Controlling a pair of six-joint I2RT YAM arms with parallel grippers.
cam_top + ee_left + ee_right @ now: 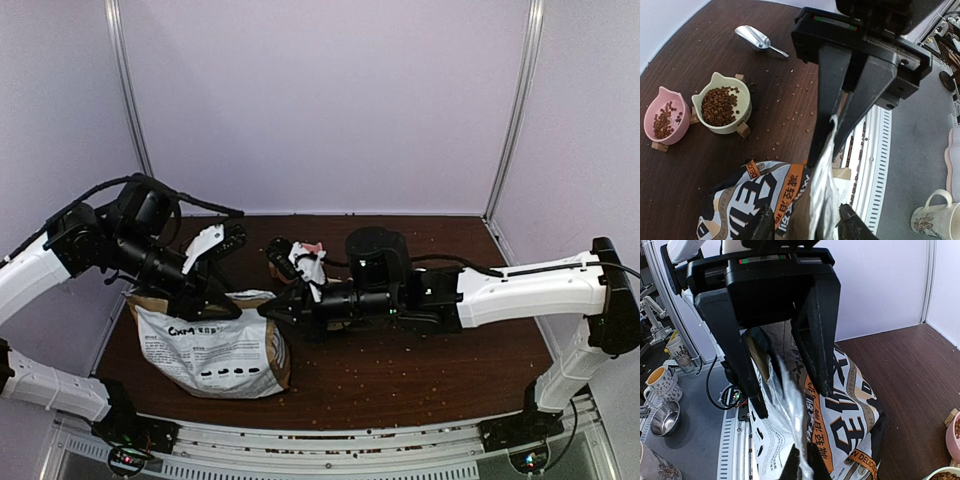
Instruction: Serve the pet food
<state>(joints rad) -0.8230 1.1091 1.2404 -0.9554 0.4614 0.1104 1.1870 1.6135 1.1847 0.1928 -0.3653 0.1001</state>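
Note:
The printed pet-food bag point(215, 350) stands at the table's front left, its top open. My right gripper point(804, 465) is shut on the silvery inner edge of the bag's mouth point(790, 405); it also shows in the top view point(272, 310). My left gripper point(805, 225) is open, its two fingers set wide apart on either side of the bag's point(755, 195) top edge, not pinching it. Brown kibble point(717, 105) fills a cream cat-eared bowl point(742, 95). A pink bowl point(655, 102) beside it holds a little kibble. The bag's contents are hidden.
A silver scoop point(757, 39) lies on the table beyond the bowls. Loose pellets point(785, 122) are scattered over the dark wood. The ribbed white rail point(875, 150) runs along the near edge by the bag. Mugs point(660, 382) and a steel bowl point(665, 417) stand off the table.

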